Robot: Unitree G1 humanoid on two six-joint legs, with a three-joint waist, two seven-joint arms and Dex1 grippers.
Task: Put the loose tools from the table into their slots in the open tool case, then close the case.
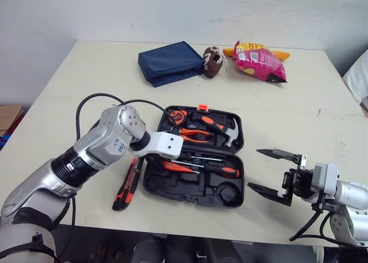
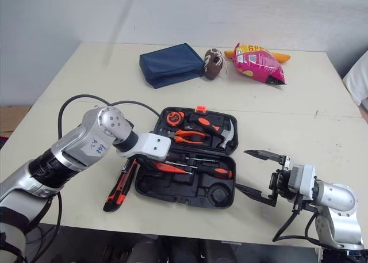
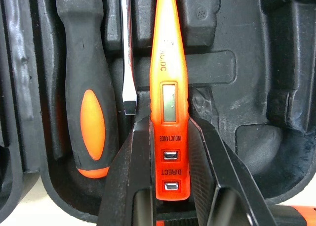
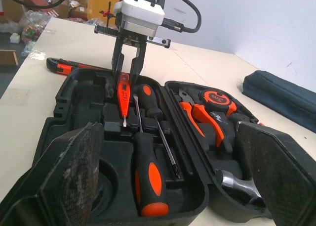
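left gripper (image 3: 169,123) pinching tester pen (image 3: 165,63), case (image 1: 192,201) open

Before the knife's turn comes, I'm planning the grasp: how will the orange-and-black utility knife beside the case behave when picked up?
The utility knife looks rigid and flat-sided, so it probably won't roll. It lies flat on the table, so it may skid when pushed. Its long body could tip if gripped near one end.

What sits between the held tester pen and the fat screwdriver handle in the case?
A thin flat-blade shaft, beside the tester pen; the left wrist view shows it.
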